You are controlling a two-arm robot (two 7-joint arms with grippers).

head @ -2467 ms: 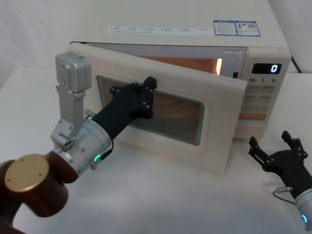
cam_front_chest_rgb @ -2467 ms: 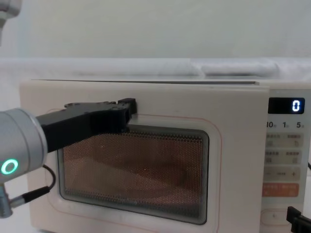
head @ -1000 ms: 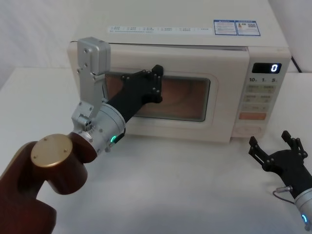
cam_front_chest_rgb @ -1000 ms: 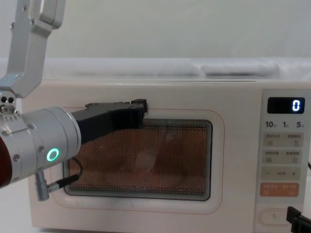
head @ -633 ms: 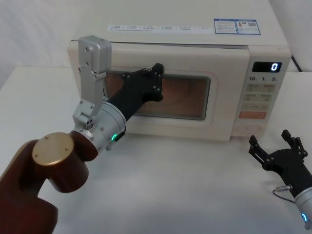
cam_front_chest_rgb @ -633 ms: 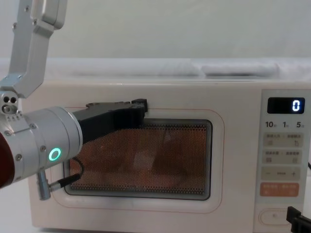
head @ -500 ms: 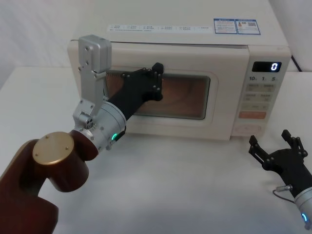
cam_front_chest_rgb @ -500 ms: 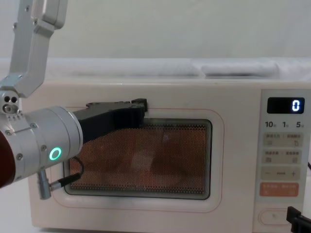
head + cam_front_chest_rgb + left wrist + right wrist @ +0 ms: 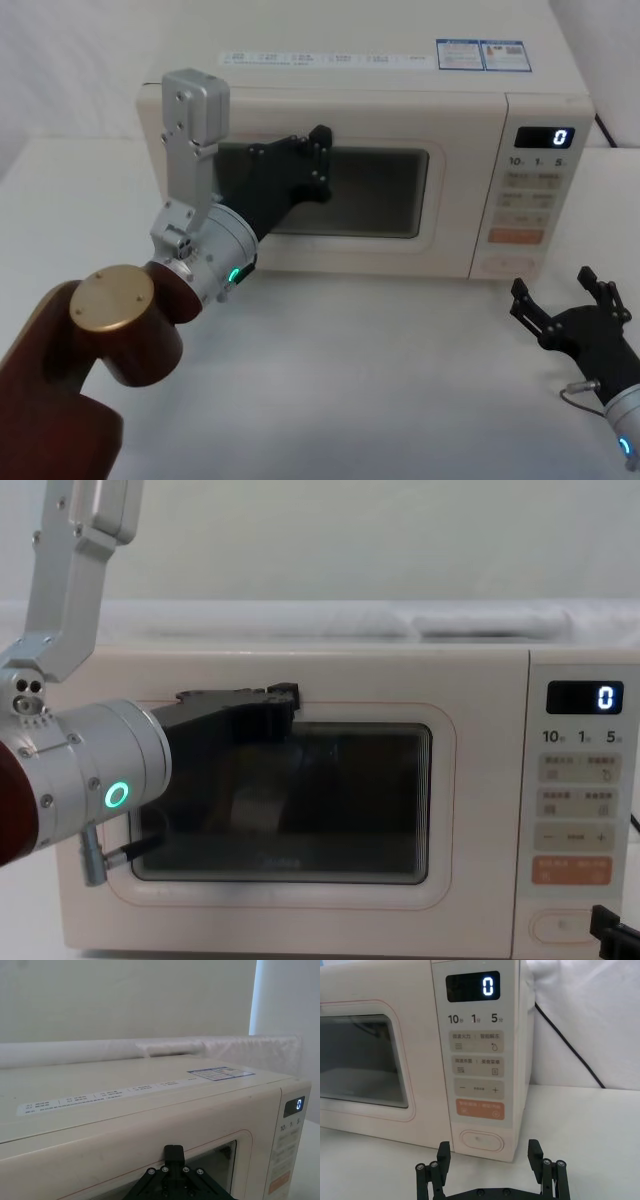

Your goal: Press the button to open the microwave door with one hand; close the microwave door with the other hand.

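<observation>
Nearest the robot, the right gripper [image 9: 578, 322] rests low on the white table [image 9: 380, 380], in front of the microwave's right end and apart from it, its black fingers [image 9: 443, 1153] spread wide with nothing between them. In the right wrist view those fingers point at the control panel [image 9: 478, 1087], and the button [image 9: 479, 1139] sits at the panel's bottom edge, just under the orange key [image 9: 479, 1109] and untouched. The display [image 9: 544, 138] at the top of the panel reads 0. To the left, the left arm [image 9: 205, 255] reaches forward and up from its brown shoulder joint, a green ring lit on its silver wrist. The left gripper [image 9: 310, 168] lies flat against the microwave door [image 9: 455, 190], at the upper left part of the dark window [image 9: 375, 190]; whether its fingers are spread or closed cannot be told. The door sits flush with the cream body of the microwave [image 9: 370, 85], fully shut, and the window is dark. A black cable [image 9: 567, 1042] runs down behind the microwave's right side.
</observation>
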